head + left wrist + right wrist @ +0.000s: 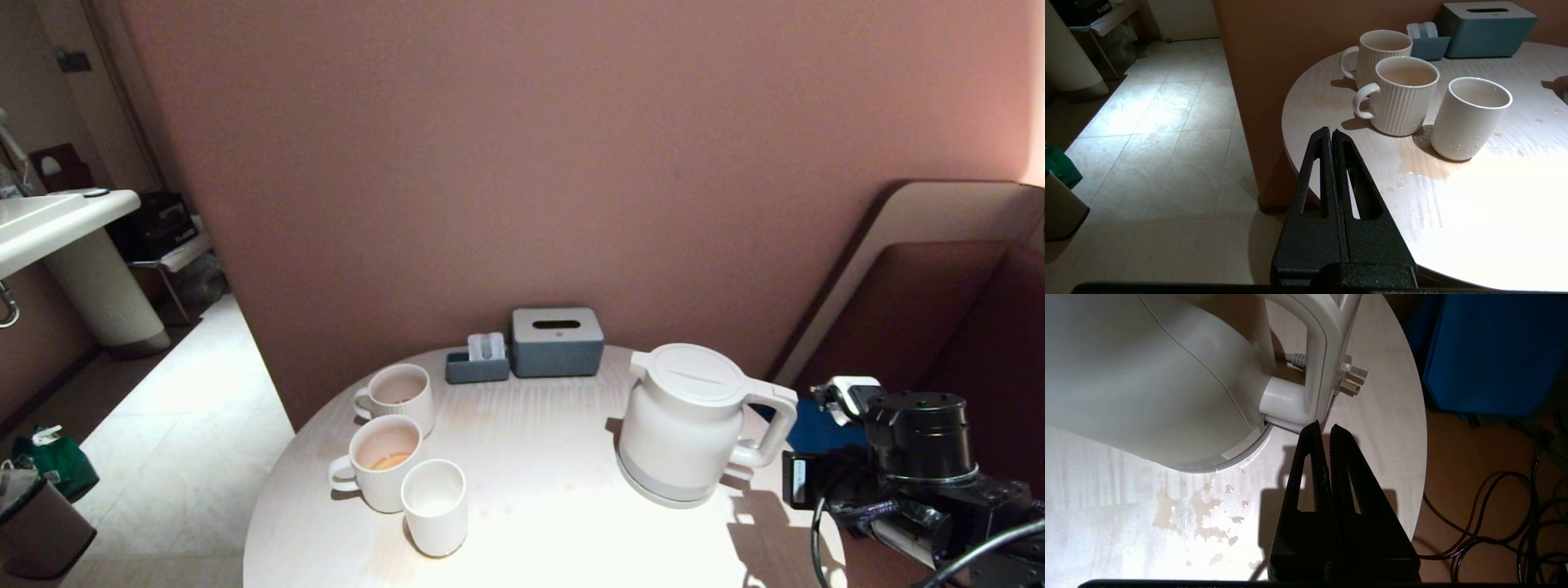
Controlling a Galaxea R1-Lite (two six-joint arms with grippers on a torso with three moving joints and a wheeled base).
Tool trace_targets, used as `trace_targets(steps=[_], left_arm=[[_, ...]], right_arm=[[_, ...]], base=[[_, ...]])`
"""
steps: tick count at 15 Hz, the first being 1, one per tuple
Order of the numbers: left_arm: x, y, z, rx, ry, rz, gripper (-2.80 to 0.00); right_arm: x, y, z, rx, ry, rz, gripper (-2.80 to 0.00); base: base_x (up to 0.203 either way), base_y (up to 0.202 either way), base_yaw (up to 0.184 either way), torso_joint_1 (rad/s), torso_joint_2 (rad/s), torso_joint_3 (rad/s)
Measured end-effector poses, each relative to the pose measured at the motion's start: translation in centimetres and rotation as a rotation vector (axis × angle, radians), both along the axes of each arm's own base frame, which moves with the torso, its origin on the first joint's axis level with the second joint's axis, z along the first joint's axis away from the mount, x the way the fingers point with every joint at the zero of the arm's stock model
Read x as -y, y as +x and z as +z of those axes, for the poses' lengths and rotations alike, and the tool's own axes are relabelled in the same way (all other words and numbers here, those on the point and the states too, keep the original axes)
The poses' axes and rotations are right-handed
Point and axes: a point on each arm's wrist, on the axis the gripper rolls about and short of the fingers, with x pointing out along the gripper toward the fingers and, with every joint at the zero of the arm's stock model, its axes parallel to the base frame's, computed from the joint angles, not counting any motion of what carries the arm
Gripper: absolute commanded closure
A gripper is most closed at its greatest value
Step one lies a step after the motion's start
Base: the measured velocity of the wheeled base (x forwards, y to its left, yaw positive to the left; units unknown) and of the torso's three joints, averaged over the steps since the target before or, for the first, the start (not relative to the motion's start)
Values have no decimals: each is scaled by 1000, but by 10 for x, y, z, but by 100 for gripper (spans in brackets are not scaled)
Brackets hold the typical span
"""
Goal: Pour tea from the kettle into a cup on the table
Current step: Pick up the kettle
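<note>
The white electric kettle (688,425) stands on its base on the round counter (539,498), handle turned toward the right pincer (1325,426), which hangs closed and empty just beside the handle's foot, likely lining up a grasp. The small handleless cup (435,505) waits near two ribbed mugs (384,457). The left pincer (1331,134) is pressed together, idle off the counter's edge.

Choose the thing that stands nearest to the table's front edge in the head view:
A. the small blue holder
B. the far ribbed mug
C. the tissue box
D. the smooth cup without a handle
D: the cup stands lowest on the table, in front of both mugs, while the box and holder are by the wall.
</note>
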Motion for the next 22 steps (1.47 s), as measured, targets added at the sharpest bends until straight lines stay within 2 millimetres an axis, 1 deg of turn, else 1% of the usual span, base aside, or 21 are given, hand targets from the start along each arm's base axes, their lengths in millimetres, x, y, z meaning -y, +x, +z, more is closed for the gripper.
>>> trace_targets(steps=[5, 16, 22], left_arm=[[0, 0, 0, 0, 0, -1, 0], [0, 0, 0, 0, 0, 0, 0], [0, 0, 0, 0, 0, 0, 0]], right_arm=[[-1, 7, -2, 3, -11, -33, 0], [-8, 5, 0, 9, -17, -8, 0], [-9, 5, 1, 12, -13, -7, 0]], base=[[0, 0, 0, 0, 0, 0], [0, 0, 0, 0, 0, 0], [0, 0, 0, 0, 0, 0]])
